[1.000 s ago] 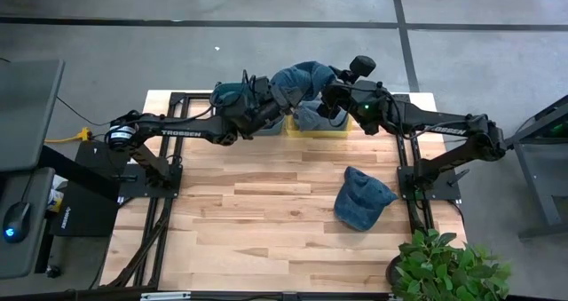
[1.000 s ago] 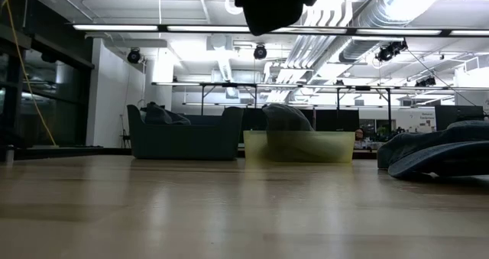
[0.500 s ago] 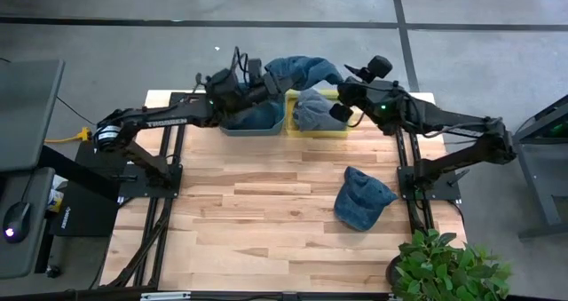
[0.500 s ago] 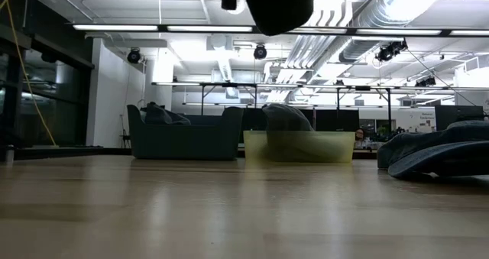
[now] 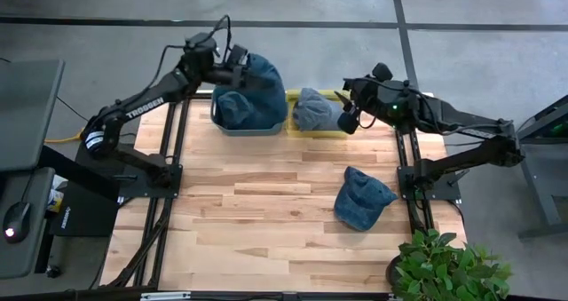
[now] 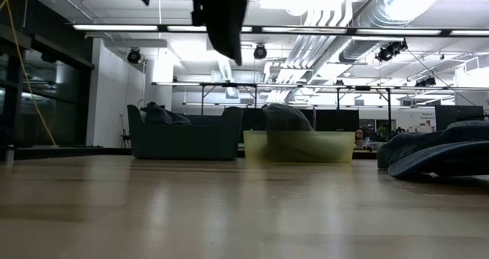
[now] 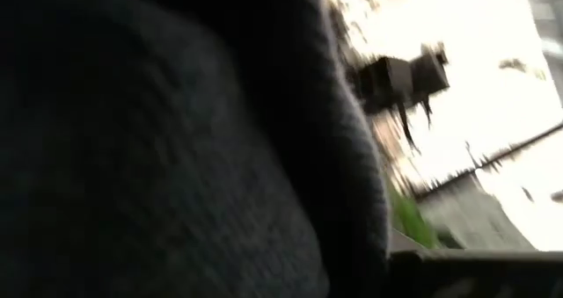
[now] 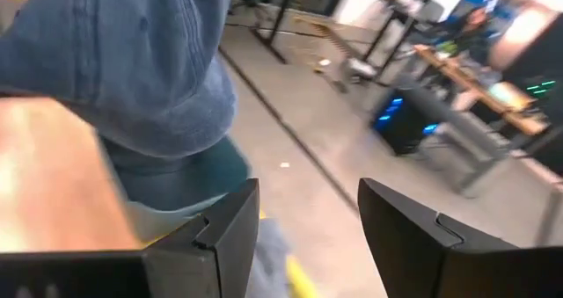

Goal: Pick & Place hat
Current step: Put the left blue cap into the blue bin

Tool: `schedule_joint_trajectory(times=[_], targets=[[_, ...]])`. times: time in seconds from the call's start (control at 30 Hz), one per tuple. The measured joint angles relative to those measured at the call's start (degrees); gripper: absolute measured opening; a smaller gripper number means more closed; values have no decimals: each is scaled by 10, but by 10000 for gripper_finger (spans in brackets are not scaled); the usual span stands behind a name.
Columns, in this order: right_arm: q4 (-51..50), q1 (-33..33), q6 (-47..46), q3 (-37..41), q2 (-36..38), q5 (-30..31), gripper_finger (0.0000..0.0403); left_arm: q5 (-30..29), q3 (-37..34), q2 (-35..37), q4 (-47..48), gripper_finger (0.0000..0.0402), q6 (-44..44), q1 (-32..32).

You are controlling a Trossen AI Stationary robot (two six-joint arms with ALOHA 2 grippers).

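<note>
1. High view: left end effector (image 5: 232, 63) is up at the far edge of the tabletop (image 5: 266, 203), above the teal bin (image 5: 248, 123), w/ a blue denim hat (image 5: 257, 83) hanging from it. Looks pinched on the hat's edge so the cloth drapes over the bin, prob. a carry toward a drop there. The fingers themselves are buried in fabric. Right end effector (image 5: 348, 114) sits over the yellow bin (image 5: 315, 130), which already holds a grey-blue hat (image 5: 312, 110); it carries nothing. A third hat (image 5: 362, 199) lies flat on the tabletop, near the right arm's base, well apart from both bins.

2. Low view: carried hat (image 6: 225, 18) is a dark shape hanging at the top, clear of the wood. Yellow bin (image 6: 299, 146) w/ its hat bulging above the rim; teal bin (image 6: 183, 140) beside it. Third hat (image 6: 443, 153) is cut off at the frame edge. Of the end effectors, only a sliver of the right one shows, at the top edge.

3. Left wrist view: mostly dark, blurred denim (image 7: 158, 157) pressed right up to the lens. Fingers not visible, so grip is inferred, not seen.

4. Right wrist view: right end effector (image 8: 308, 236) spread apart, gap empty. Carried hat (image 8: 132, 61) shows beyond it, w/ the teal bin below partly hidden. Room behind is blurred.
</note>
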State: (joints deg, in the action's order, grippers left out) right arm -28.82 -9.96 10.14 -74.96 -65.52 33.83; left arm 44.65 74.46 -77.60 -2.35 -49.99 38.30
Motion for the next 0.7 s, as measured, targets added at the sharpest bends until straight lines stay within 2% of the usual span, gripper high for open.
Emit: schedule_joint_trajectory(times=[0.13, 0.27, 0.4, 0.5, 0.7], targets=[[-10, 0, -31, 0, -1, -43, 190, 152, 0, 0, 54, 8, 51, 52], [-25, 0, -67, 0, -1, -65, 190, 243, 0, -4, 123, 8, 138, 96], [-26, 2, -88, 3, -1, -89, 190, 288, 0, -9, 209, 8, 261, 135], [-31, 11, -101, 9, -2, -81, 190, 307, 0, -17, 255, 8, 334, 162], [-26, 37, -112, 9, -4, -36, 190, 324, -4, -60, 264, 8, 367, 195]])
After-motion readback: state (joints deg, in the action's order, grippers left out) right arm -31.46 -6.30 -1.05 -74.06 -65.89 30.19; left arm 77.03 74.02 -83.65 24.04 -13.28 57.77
